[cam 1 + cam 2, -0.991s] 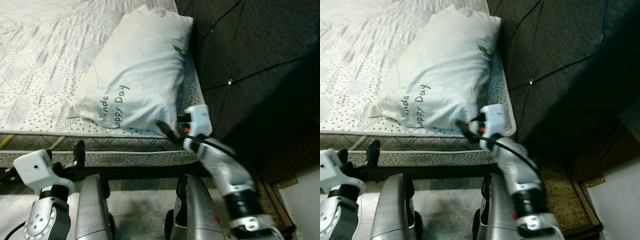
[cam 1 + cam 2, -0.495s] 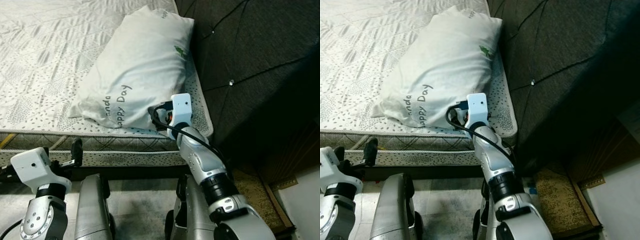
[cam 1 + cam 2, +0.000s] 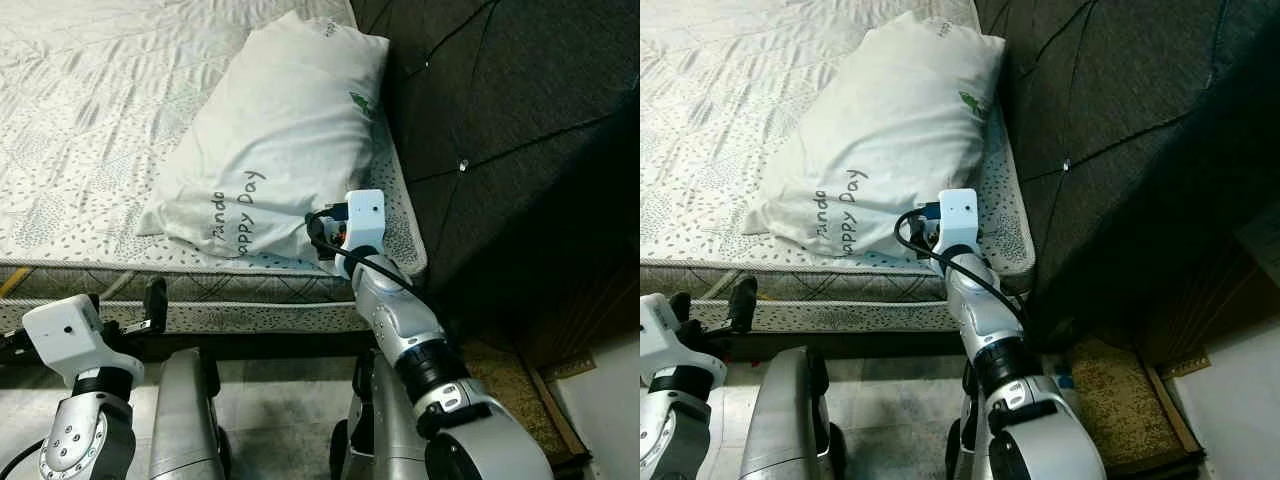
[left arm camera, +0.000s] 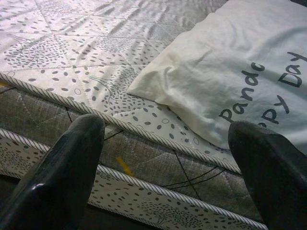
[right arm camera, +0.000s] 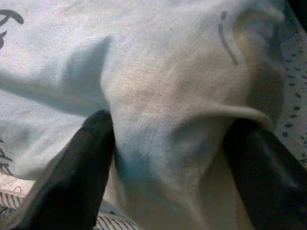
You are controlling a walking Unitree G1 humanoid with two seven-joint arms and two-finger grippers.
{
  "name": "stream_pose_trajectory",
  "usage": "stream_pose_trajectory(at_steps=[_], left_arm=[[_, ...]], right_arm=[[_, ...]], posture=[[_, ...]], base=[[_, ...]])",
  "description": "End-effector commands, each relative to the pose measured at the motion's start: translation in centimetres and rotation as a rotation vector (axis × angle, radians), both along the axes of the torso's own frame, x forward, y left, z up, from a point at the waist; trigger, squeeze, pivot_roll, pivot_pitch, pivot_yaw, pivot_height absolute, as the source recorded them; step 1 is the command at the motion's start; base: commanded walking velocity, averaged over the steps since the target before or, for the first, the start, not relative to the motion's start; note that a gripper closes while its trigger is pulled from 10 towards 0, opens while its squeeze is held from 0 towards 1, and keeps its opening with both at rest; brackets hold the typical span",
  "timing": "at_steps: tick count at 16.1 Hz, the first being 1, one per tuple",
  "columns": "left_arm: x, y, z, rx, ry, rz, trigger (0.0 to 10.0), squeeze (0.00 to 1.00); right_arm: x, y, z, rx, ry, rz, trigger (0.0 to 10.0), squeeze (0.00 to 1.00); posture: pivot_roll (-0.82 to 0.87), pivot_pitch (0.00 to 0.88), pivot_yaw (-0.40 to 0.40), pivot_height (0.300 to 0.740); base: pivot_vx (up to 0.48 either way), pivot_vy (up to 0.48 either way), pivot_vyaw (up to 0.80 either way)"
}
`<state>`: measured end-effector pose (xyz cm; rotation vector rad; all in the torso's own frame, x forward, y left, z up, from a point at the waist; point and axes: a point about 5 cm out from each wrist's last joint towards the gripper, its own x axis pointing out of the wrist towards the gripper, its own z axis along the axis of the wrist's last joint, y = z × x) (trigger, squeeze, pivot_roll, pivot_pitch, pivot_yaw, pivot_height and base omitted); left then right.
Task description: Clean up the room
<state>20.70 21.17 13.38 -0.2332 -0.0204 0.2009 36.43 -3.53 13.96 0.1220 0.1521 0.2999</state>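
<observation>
The big white pillow with grey words [image 3: 285, 150] lies on the spotted bed [image 3: 90, 120]. The right gripper [image 5: 168, 167] is open, 2 fingers pushed into its corner. The left gripper [image 4: 168, 158] hangs open, holding nothing.

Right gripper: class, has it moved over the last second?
Yes. The right gripper has moved onto the pillow corner, its fingers now straddling the fabric.

Dark tufted headboard [image 3: 500, 130] adjoins the mattress [image 3: 90, 110]. Brown patterned mat [image 3: 1120, 400] lies on the floor below.
</observation>
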Motion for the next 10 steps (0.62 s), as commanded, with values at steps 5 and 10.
stream_pose_trajectory(at_steps=[5,10], left_arm=[[-0.6,-0.4,0.6,0.008,-0.006,-0.007,10.0,0.00],[-0.6,-0.6,0.7,0.005,-0.003,-0.012,10.0,0.00]], right_arm=[[-1.8,7.3,2.1,0.180,0.016,0.157,0.0,0.00],[-2.0,7.7,1.8,0.202,0.032,0.161,0.0,0.00]], posture=[[0.18,0.204,-0.149,0.517],[0.18,0.208,-0.144,0.517]], base=[[0.000,0.000,0.00],[0.000,0.000,0.00]])
